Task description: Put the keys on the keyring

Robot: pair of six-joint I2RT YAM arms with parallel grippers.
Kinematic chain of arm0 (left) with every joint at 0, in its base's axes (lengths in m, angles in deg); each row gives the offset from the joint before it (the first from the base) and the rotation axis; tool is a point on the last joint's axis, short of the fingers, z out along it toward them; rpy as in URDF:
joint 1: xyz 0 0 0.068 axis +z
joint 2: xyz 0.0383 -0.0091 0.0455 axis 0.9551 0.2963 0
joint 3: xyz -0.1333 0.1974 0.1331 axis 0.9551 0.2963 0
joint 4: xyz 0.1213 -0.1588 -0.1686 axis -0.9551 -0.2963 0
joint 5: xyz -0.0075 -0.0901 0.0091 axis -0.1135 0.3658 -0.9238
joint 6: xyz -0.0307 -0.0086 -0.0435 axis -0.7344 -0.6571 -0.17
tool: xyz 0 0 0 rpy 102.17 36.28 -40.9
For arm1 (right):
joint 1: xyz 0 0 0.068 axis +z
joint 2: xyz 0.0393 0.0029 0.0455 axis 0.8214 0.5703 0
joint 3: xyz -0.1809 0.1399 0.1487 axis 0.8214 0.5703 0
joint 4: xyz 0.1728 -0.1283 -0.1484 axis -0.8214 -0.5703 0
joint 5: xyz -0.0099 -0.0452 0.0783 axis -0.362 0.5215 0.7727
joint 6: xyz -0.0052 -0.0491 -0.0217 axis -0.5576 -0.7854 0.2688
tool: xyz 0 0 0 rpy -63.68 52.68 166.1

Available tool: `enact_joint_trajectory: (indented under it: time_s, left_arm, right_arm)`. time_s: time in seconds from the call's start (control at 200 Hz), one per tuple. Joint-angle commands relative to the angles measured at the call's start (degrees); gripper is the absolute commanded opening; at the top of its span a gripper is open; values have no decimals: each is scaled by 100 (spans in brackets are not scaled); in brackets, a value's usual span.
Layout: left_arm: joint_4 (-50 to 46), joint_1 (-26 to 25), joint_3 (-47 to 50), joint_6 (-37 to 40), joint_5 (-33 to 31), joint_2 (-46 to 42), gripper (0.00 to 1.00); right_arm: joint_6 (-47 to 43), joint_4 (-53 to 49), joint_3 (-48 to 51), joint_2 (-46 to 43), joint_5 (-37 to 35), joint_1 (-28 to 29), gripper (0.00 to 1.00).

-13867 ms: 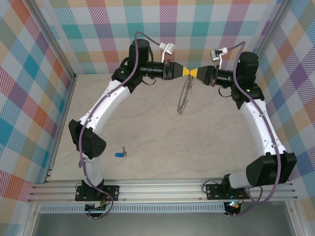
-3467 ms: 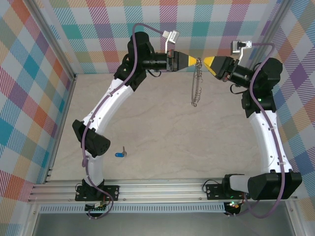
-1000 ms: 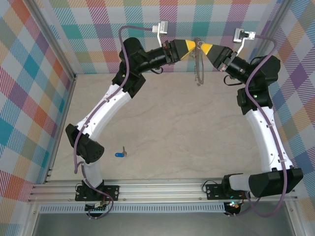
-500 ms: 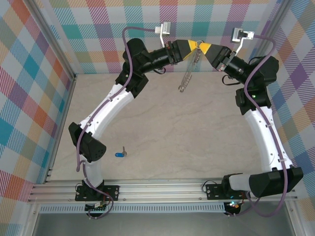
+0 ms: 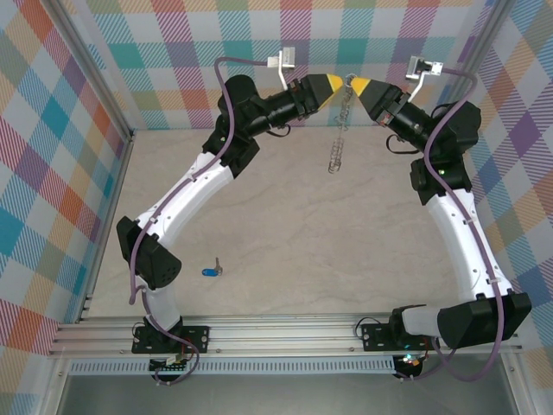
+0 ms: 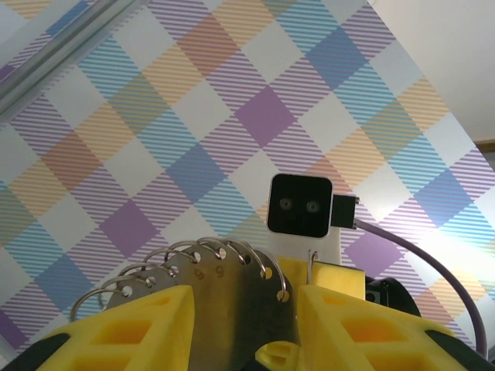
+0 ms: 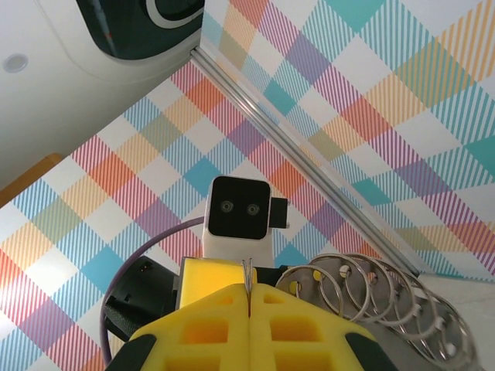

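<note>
Overhead, thin grey chain-like keyring [image 5: 339, 130] hangs from closed right gripper [image 5: 357, 86]; left gripper [image 5: 340, 82] parted, empty; we barely discern blade of tiny blue-headed key [image 5: 209, 271].

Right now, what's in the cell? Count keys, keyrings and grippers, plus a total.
Keys: 1, the blue-headed key lying on the table.
Keyrings: 1, the keyring hanging between the two arms.
Grippers: 2, the left gripper open and the right gripper pinching the keyring.
Total: 4
</note>
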Motion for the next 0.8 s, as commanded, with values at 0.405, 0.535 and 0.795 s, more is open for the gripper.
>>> enact_joint_trajectory:
  time_s: [0.405, 0.535, 0.795]
  left_arm:
    - [563, -78, -191, -185, 18, -83, 38]
    - [588, -79, -244, -205, 27, -25, 38]
    - [592, -111, -471, -255, 65, 153, 38]
  right_arm:
    - [250, 514, 31, 18, -79, 32, 0]
    - [284, 518, 49, 35, -59, 41, 0]
    - [310, 552, 69, 75, -63, 84, 0]
